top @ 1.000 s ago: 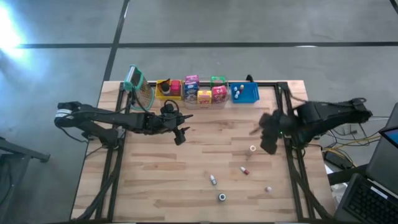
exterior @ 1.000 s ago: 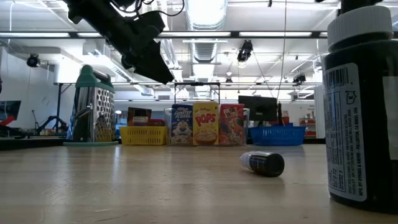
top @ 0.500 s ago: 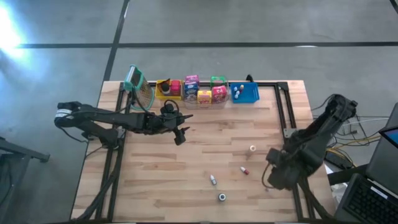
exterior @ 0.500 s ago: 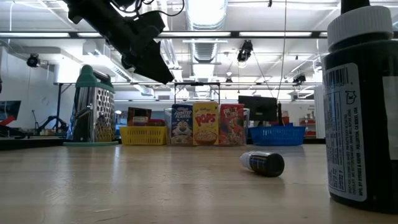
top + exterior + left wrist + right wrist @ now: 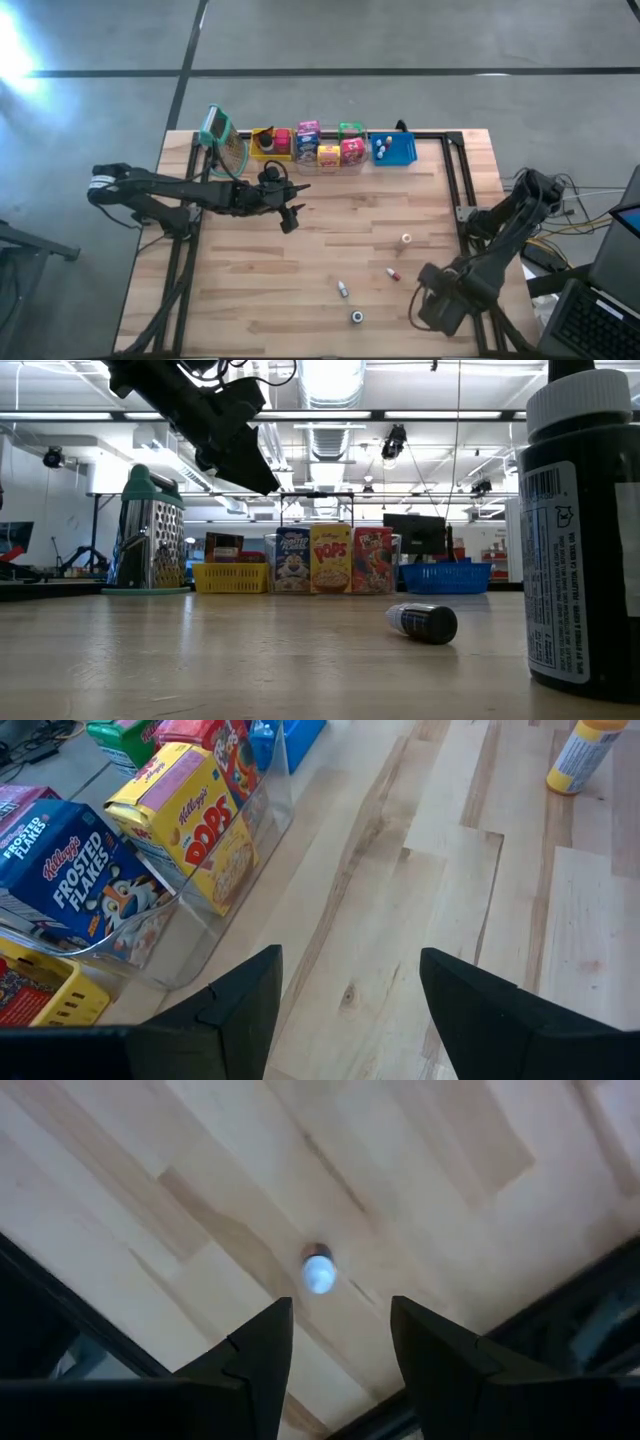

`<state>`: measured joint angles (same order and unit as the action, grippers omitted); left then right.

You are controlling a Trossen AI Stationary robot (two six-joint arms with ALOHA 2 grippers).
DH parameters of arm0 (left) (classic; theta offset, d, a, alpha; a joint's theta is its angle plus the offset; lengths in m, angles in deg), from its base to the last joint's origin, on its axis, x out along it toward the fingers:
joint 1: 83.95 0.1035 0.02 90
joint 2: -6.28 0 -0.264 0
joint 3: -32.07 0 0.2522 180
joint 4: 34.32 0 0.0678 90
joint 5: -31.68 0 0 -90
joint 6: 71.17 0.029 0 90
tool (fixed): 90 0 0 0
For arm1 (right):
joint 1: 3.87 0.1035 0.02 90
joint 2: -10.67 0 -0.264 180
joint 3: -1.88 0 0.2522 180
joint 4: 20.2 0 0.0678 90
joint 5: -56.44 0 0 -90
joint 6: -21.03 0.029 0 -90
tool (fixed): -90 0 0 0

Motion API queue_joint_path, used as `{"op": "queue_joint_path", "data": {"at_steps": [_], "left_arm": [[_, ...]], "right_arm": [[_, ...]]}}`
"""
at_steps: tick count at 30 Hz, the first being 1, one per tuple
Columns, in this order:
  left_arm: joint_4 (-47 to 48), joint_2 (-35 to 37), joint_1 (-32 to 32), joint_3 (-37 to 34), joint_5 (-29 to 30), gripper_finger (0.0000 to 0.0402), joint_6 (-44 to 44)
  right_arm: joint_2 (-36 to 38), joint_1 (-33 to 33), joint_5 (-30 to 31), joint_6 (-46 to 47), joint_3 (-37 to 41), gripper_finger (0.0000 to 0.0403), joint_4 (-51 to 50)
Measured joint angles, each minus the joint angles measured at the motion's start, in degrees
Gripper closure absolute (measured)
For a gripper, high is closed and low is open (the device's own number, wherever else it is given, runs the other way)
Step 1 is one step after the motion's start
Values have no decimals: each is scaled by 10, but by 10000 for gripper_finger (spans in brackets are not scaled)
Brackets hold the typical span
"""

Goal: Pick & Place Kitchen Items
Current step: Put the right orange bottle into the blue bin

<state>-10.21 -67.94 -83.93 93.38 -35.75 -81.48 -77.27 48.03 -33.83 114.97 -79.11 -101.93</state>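
Moved: right arm has swung from the right edge beside the table's middle down to the near right corner; left arm and all items lie as before.
Right gripper (image 5: 335, 1370): hangs above a small white-capped bottle (image 5: 318, 1273) standing on the wood near the table's right edge; fingers apart, nothing between them.
Left gripper (image 5: 345, 1010): hovers over the left-centre of the table (image 5: 330, 240), near the far row; fingers spread, empty.
Far row: yellow bin (image 5: 268, 143), clear bin (image 5: 215, 935) with cereal boxes (image 5: 190, 825), blue bin (image 5: 397, 150); a grater (image 5: 224, 140) at the left end.
Loose items: yellow-capped bottle (image 5: 405, 239), red-and-white bottle (image 5: 394, 273), bottle (image 5: 343, 289) lying on its side, dark jar (image 5: 357, 317) nearest the near edge.
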Motion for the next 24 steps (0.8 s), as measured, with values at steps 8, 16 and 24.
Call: {"op": "queue_joint_path", "data": {"at_steps": [8,16,24], "left_arm": [[0,0,0,0,0,158,0],[0,0,0,0,0,158,0],[0,0,0,0,0,158,0]], "right_arm": [[-38,12,-2,-7,-5,250,31],[-54,44,2,36,5,260,41],[-59,50,11,42,23,239,61]]}}
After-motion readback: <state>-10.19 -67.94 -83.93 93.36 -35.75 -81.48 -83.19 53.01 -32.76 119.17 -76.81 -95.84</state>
